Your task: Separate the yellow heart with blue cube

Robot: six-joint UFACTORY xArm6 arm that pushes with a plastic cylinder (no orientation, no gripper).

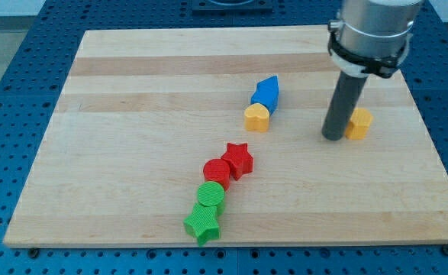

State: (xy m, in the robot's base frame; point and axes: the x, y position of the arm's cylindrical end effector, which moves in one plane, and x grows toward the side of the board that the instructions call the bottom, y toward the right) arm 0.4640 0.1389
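The yellow heart lies near the middle of the wooden board, touching the lower end of a blue block that sits just above it. The blue piece looks like two joined shapes, a cube at the bottom and a pointed part at the top. My tip rests on the board to the right of the pair, well apart from them. It stands right beside a yellow hexagon block, touching or nearly touching its left side.
A red star and a red cylinder sit below the pair. A green cylinder and a green star continue the line toward the view's bottom edge of the board.
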